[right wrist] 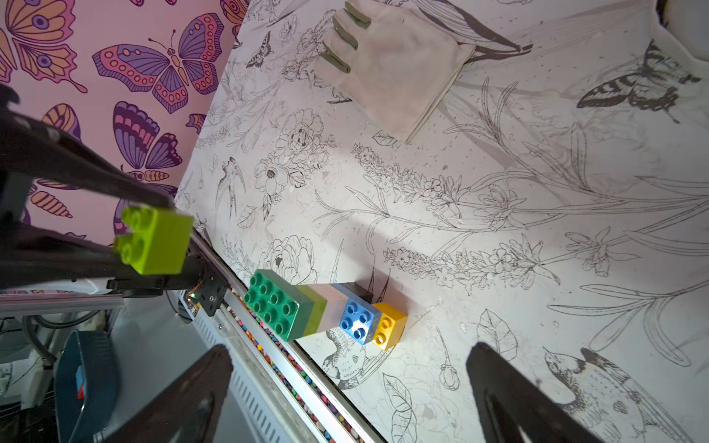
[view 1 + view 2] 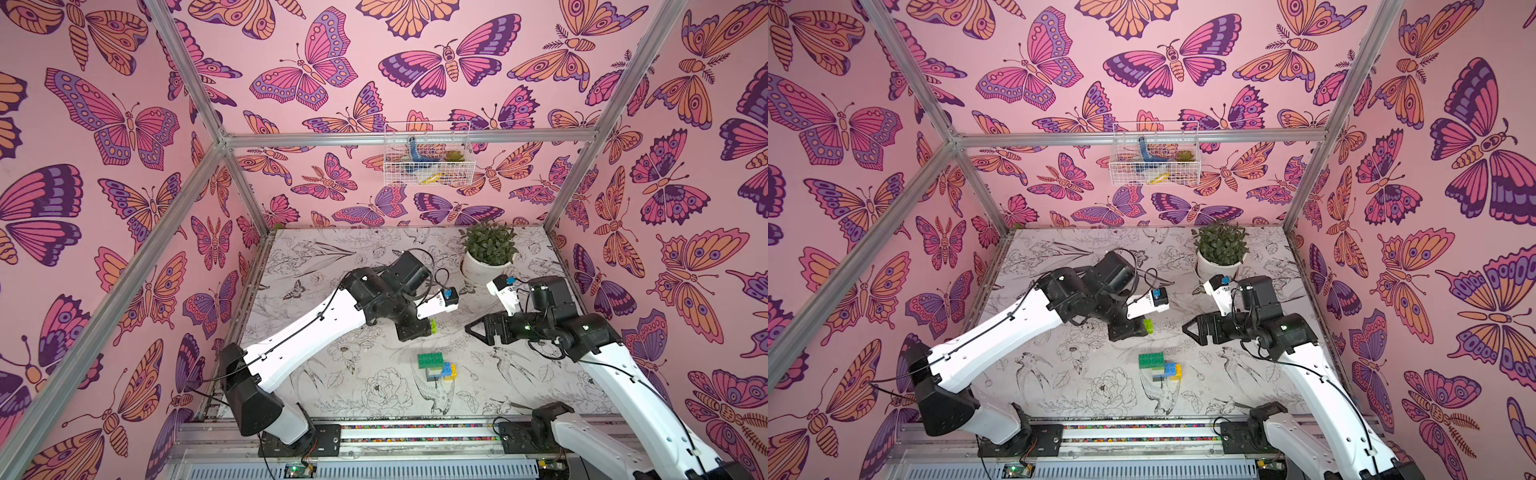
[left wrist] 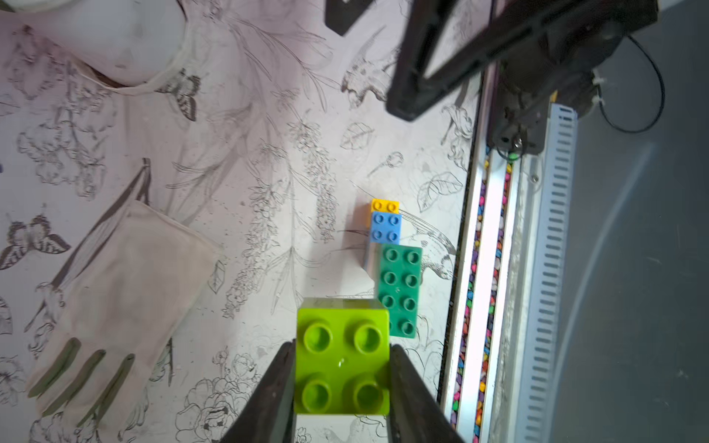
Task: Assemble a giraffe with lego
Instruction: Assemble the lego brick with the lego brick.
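Observation:
The giraffe (image 2: 436, 366) (image 2: 1160, 366) stands upright near the table's front middle. It has a dark green head (image 1: 274, 305), a lime and white neck, a blue body (image 1: 358, 320) and a yellow leg (image 1: 389, 326), with a black brick under the body. A lime lego brick (image 3: 342, 356) (image 2: 433, 325) (image 1: 157, 239) is held above the table, behind the figure. My left gripper (image 3: 342, 379) is shut on its two sides, studs facing the wrist camera. Right of it my right gripper (image 2: 468, 327) (image 1: 349, 354) stands wide open with nothing between its fingers. It points left toward the figure.
A potted plant (image 2: 488, 249) stands at the back right. A white glove (image 3: 115, 299) (image 1: 391, 65) lies on the table behind the left arm. A wire basket (image 2: 428, 153) hangs on the back wall. A metal rail (image 2: 415, 430) runs along the front edge.

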